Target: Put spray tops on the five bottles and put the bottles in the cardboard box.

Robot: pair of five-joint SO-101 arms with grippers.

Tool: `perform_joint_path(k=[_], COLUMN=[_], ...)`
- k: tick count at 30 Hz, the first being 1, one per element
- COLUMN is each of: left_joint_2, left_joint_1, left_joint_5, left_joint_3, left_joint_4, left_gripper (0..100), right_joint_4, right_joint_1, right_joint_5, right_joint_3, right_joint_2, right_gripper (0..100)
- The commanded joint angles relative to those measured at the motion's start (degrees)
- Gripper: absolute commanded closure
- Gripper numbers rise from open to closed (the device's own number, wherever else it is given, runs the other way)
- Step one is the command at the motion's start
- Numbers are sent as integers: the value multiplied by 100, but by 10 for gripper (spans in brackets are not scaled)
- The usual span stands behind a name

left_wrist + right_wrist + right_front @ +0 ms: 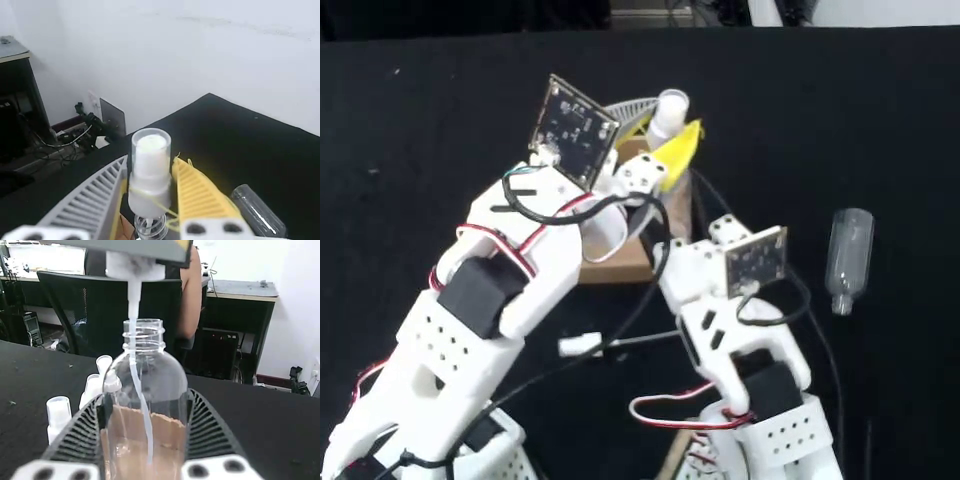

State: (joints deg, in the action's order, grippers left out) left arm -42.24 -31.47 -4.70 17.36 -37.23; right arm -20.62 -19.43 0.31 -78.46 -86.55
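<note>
Describer: Black ribbed fingers [80, 430] of the right gripper [145, 405] sit closest, clenched round a clear bottle [150, 365] held upright over the cardboard box [620, 262], whose brown shows through the bottle's lower half.

Reader: And the spray top?

Describer: Higher over the same box, in line with the bottle's open neck, the left gripper [150, 162] grasps a white spray top [150, 147] between one grey and one yellow finger. Its thin dip tube [133, 300] hangs inside the bottle, bending a little. The cap is apart from the neck, not yet seated.

Reader: Anything else around the box?

Describer: A second bottle [848, 258] lies on its side well apart from the box, on the right arm's side. A loose spray top [582, 345] lies on the black table [880, 120] near the box, toward the arms' bases. Three more spray tops [59, 415] stand together; where they are against the box I cannot tell.

Reader: How should this step go?

Describer: Probably best to bring the cap straight down, centred on the neck, with the bottle held plumb and firm. The bent tube could nudge the cap sideways, so go slowly, then press or twist to seat it
</note>
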Motion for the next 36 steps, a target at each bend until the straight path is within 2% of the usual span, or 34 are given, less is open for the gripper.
perform_joint_path(k=[1,4,7,14,19,24,30,36], left_joint_2=[-18,-53,-88,-484,-1433,-2347,-2734,-2804], left_joint_1=[-40,-4,13,418,822,910,1569,2668], left_joint_5=[-44,-44,-44,-44,-53,-88,-105,-53], left_joint_3=[-75,-31,-75,-259,-4,734,1956,2070], left_joint_4=[0,-9,-18,-53,0,554,1468,879], left_gripper=[806,670,642,726,818,902,900,898], right_joint_4=[149,149,141,141,35,-18,-18,-9], right_joint_1=[-18,-18,-18,-18,-18,-18,-18,-18], right_joint_5=[-9,-9,-18,-18,-18,-44,-44,-26], right_joint_3=[48,48,48,48,40,40,13,-127], right_joint_2=[-110,-110,-110,-110,-110,-110,-110,-110], right_gripper=[988,988,988,988,988,988,988,988])
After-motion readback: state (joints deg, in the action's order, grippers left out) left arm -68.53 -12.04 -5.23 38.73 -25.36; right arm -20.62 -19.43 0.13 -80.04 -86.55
